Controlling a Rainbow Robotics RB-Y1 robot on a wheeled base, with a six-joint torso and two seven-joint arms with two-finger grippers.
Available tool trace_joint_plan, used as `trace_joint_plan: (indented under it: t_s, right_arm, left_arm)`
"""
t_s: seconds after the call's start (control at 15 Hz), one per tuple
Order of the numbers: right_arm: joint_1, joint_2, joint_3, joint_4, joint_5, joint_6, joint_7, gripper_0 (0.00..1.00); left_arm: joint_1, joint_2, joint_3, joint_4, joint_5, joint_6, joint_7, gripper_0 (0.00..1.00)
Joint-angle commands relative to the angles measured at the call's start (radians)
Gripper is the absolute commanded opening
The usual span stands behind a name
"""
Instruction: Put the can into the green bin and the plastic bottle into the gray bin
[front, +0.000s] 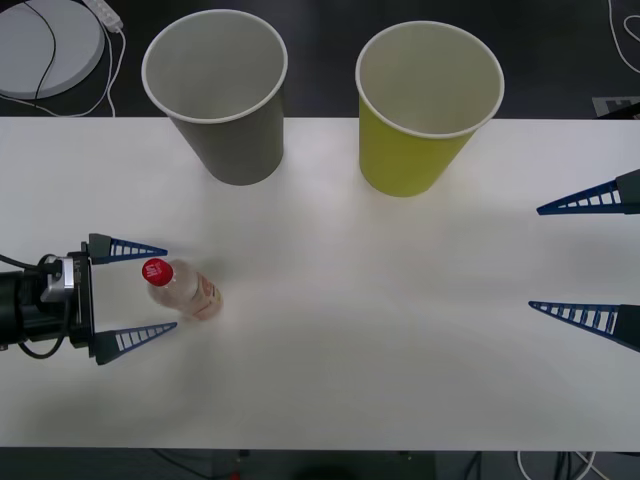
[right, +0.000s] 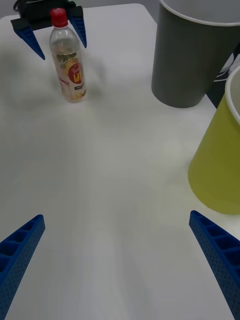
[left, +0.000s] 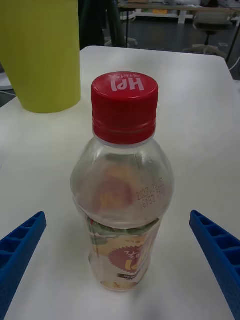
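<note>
The plastic bottle (front: 184, 290), clear with a red cap, stands upright on the left part of the white table (front: 380, 330). My left gripper (front: 170, 288) is open, one finger on each side of the bottle and neither touching it (left: 122, 190). At the table's far edge stand the gray bin (front: 220, 95) and, to its right, the green bin (front: 425, 110), both upright with nothing showing inside. My right gripper (front: 536, 258) is open over the table's right side, holding nothing. From the right wrist I see the bottle (right: 70, 65) and the left gripper (right: 52, 37) far off. The can is out of view.
Bare white tabletop lies between the bottle and the bins (right: 190, 55) (right: 220, 165). A round gray disc (front: 45, 45) with a cable lies on the dark floor beyond the far left corner. The green bin (left: 42, 50) rises behind the bottle in the left wrist view.
</note>
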Motion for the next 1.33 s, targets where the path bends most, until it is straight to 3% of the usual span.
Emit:
trace_joint_plan:
  t_s: [0.07, 1.33]
  right_arm:
    - [0.0, 0.0, 0.0, 0.0, 0.0, 0.0, 0.0, 1.0]
    - [0.0, 0.0, 0.0, 0.0, 0.0, 0.0, 0.0, 1.0]
  left_arm:
    - [-0.004, -0.029, 0.0, 0.001, -0.015, 0.012, 0.003, 1.0]
    - [-0.039, -0.092, -0.009, 0.001, -0.045, 0.015, 0.029, 1.0]
